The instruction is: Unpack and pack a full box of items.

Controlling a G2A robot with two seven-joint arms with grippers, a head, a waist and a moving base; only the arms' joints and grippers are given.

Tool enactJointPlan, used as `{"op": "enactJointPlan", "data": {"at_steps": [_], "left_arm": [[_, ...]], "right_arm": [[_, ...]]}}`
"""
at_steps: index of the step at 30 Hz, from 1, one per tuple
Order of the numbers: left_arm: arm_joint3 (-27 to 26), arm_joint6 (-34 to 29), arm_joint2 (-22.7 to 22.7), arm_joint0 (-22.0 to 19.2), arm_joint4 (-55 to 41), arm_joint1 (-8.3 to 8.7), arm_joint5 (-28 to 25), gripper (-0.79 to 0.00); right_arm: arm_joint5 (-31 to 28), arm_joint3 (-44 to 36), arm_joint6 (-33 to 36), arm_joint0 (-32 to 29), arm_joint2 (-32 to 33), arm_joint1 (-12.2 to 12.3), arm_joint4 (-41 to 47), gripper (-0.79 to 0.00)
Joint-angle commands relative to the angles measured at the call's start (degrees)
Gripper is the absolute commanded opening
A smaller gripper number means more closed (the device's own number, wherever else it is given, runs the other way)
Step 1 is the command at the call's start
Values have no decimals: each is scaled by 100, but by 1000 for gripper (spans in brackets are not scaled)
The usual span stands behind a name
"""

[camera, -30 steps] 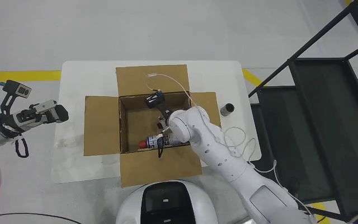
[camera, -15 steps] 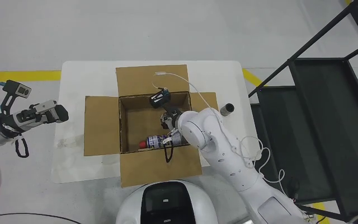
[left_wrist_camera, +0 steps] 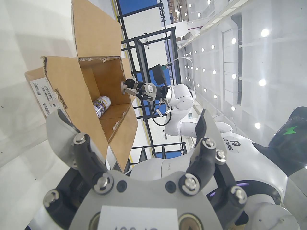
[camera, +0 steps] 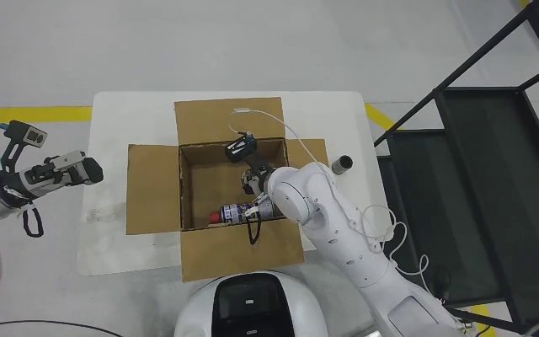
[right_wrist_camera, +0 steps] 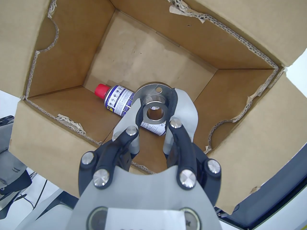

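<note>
Right gripper closed on a metal flanged sleeve, held inside the open cardboard box.
Spray can lies on the box floor just under the sleeve, apparently not touching it; left gripper spread wide, empty.

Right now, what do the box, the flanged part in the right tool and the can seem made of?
The box is corrugated cardboard, matte brown: fluted layers show at its torn edges. The flanged bushing is bare metal, perhaps steel or aluminium, with a bright machined sheen. The spray can is probably thin metal under glossy print; its red cap looks plastic.
</note>
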Motion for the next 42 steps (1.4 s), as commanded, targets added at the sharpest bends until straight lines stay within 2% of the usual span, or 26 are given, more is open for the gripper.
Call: {"op": "enactJointPlan", "data": {"at_steps": [1,8,10,15,20,26,34,38,42], "left_arm": [[0,0,0,0,0,0,0,0],[0,0,0,0,0,0,0,0],[0,0,0,0,0,0,0,0],[0,0,0,0,0,0,0,0],[0,0,0,0,0,0,0,0],[0,0,0,0,0,0,0,0],[0,0,0,0,0,0,0,0],[0,0,0,0,0,0,0,0],[0,0,0,0,0,0,0,0]], "right_arm": [[0,0,0,0,0,0,0,-785],[-13,6,-38,-5,1,2,-19,-785],[-181,42,-94,-38,-62,18,-202,-785],[-443,-411,354,-21,33,71,-489,-785],[-584,-1369,892,-311,798,206,-622,-785],[-774,-2050,1259,-1107,2108,383,-504,-785],[-1051,-2283,625,-2460,3707,526,292,-785],[-1084,-2026,174,-2934,4255,565,551,-785],[-1158,-1543,-203,-3139,4576,598,778,-785]]}}
